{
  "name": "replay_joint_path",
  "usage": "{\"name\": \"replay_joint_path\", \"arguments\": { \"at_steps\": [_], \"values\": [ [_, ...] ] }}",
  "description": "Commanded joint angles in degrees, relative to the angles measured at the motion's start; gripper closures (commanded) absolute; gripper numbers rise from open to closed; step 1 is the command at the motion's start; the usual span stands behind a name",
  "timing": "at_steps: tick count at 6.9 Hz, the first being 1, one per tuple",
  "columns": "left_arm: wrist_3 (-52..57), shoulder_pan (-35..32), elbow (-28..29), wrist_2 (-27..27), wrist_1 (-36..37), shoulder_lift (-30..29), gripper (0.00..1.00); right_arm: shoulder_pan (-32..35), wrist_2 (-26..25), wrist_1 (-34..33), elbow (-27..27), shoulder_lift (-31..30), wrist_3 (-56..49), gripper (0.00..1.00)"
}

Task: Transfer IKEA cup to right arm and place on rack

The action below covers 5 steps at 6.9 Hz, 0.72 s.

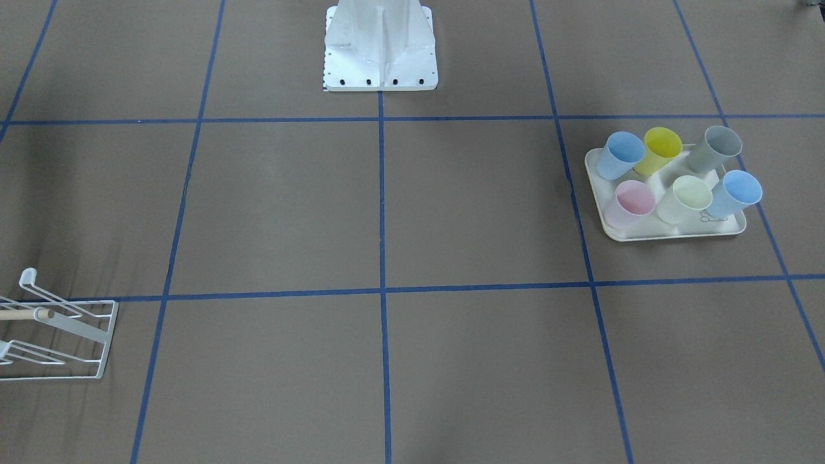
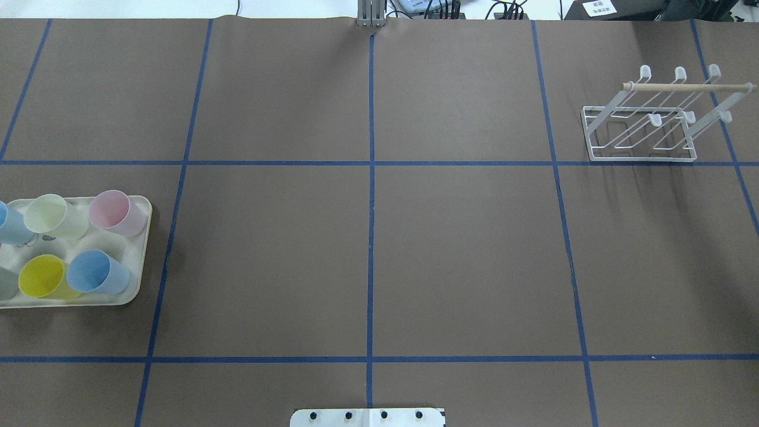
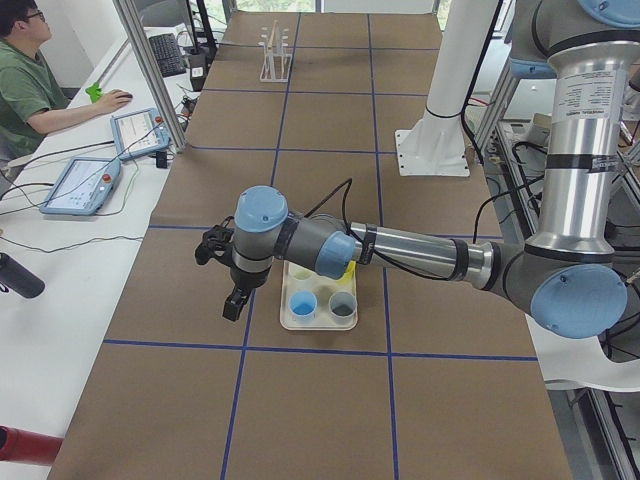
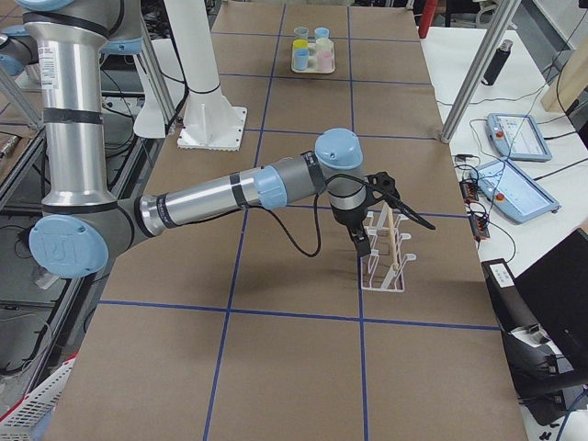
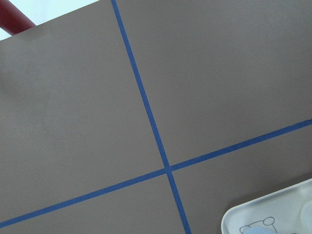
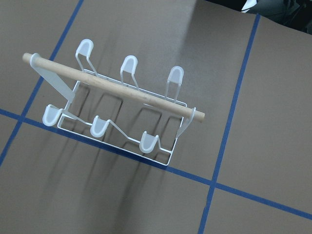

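Several pastel IKEA cups, among them a pink cup and a blue cup, stand upright on a cream tray on the robot's left side. The empty white wire rack with a wooden dowel stands far right; it fills the right wrist view. In the left side view my left gripper hangs above the table beside the tray. In the right side view my right gripper hovers next to the rack. I cannot tell if either gripper is open. Neither holds a cup.
Brown table paper with blue tape lines. The white robot base stands at the table's edge. An operator sits at a side desk with tablets. The left wrist view shows only a tray corner.
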Motion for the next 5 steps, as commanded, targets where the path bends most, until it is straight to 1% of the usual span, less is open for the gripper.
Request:
{"name": "replay_joint_path", "arguments": {
  "at_steps": [1, 2, 3, 4, 5],
  "values": [
    [-2.0, 0.6, -0.5, -1.9, -2.5, 0.5, 0.0, -1.9, 2.6, 6.1, 0.3, -1.0, 0.5, 0.0],
    [-2.1, 2.0, 0.0, -3.9, -6.1, 2.5, 0.0, -3.0, 8.5, 6.9, 0.3, -1.1, 3.5, 0.0],
    [-3.6, 3.6, 0.5, -6.8, -8.1, 4.7, 0.0, -5.4, 8.6, 7.8, 2.1, -1.7, 9.8, 0.0],
    [-6.5, 6.0, 0.6, -6.4, -11.2, 7.4, 0.0, -7.8, 8.2, 7.9, 3.7, -2.9, 13.7, 0.0],
    [-10.6, 8.2, 1.9, -6.2, -16.9, 9.8, 0.0, -11.3, 5.1, 7.9, 6.9, -4.3, 18.6, 0.0]
  ]
}}
